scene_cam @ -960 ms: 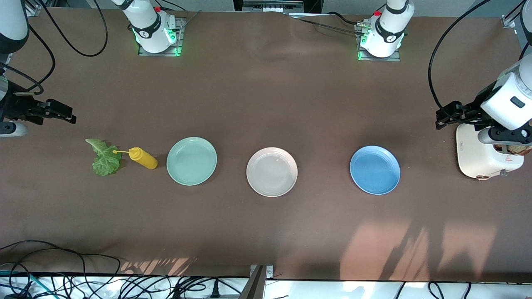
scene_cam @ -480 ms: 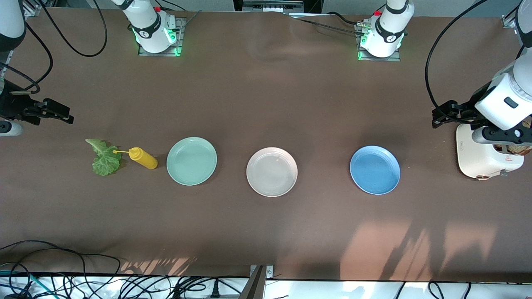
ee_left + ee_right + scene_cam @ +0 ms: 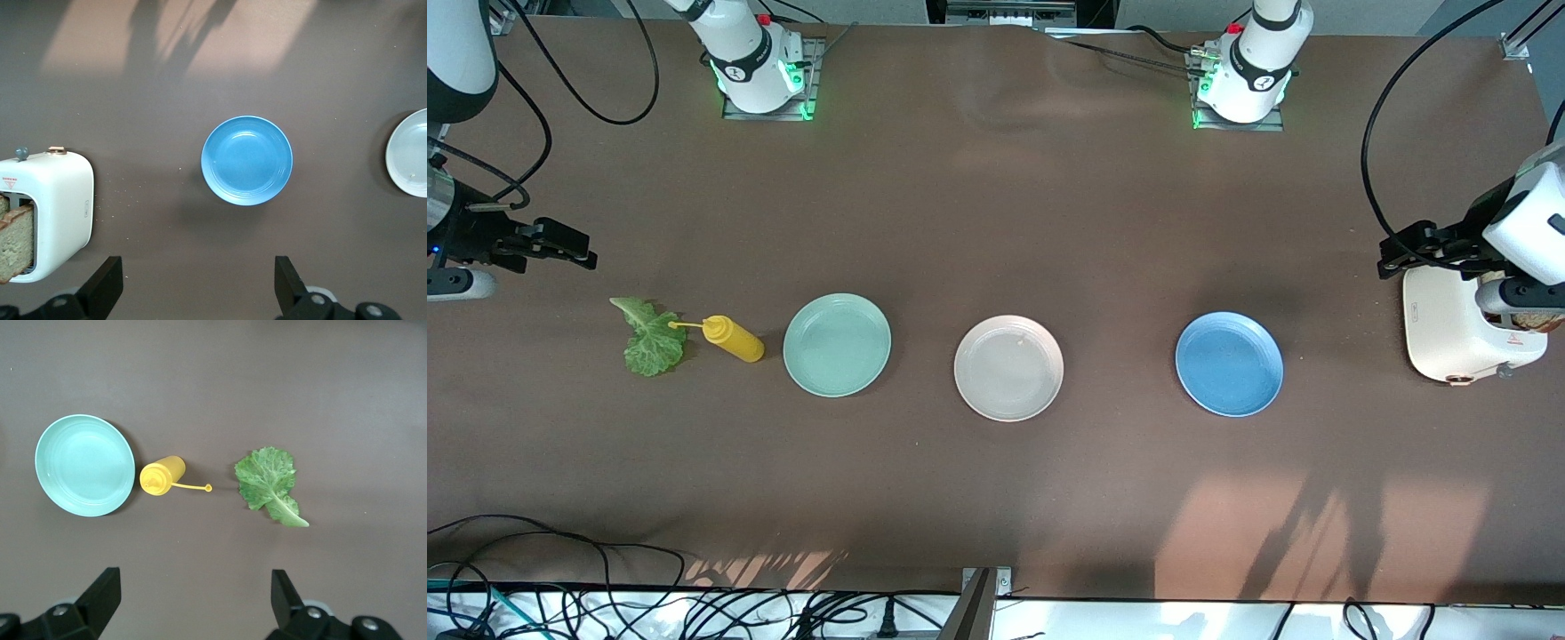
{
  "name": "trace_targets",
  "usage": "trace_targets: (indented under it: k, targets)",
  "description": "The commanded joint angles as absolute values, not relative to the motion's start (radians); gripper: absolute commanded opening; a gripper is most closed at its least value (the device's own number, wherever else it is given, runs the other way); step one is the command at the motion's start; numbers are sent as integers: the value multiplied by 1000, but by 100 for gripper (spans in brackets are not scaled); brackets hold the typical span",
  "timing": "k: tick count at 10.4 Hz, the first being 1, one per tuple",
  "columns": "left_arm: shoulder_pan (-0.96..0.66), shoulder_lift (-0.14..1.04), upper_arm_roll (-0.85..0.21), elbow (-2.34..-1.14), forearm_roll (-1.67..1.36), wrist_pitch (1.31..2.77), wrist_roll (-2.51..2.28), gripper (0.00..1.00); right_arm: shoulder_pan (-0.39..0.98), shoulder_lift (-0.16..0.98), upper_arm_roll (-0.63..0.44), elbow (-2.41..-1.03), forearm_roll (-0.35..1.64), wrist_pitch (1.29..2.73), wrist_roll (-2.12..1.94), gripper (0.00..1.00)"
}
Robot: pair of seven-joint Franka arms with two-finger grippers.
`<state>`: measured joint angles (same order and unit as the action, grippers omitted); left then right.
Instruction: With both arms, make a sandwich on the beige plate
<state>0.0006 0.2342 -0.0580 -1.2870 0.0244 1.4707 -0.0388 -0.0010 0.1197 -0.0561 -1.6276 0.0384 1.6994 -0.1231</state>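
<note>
Three round plates sit in a row across the brown worktop (image 3: 996, 204), nearest things first: round pale beige plate (image 3: 1008, 367) mid-row and bare, mint-green plate (image 3: 837, 344) toward the right arm's end, blue plate (image 3: 1229, 363) toward the left arm's end. No sandwich yet.

Same row, at the right arm's end: yellow squeeze bottle (image 3: 732, 339) lying on its side, nozzle pointing at a ruffled green lettuce leaf (image 3: 650, 336) just beside it. At the left arm's end: white toaster (image 3: 1467, 333) with brown wholegrain bread slices (image 3: 15, 237) standing in its slot (only partly visible).

Left end effector (image 3: 1390, 258) hangs over the toaster's edge, jaws spread wide, empty. Right end effector (image 3: 580, 252) hovers over bare worktop, a bit farther from the camera than the leaf, jaws also wide, empty.

Key relation: bread sits right under the left arm, so likely that arm fetches it, then carries it past the blue plate to the beige one. Lettuce is the right arm's; leaf's stem axis runs roughly across the jaw gap in the right wrist view.
</note>
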Motion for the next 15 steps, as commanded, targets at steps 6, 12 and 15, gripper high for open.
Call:
trace_targets:
  k: [6, 12, 15]
  targets:
    - [41, 210, -40, -1292, 2, 1434, 20, 100, 8, 143, -63, -1591, 55, 1684, -127, 100]
    - [49, 210, -40, -1296, 2, 1414, 21, 100, 14, 144, -58, -1589, 48, 1683, -126, 100]
    - [49, 210, -40, -1298, 3, 1410, 21, 100, 9, 144, -61, -1592, 49, 1683, -117, 100]
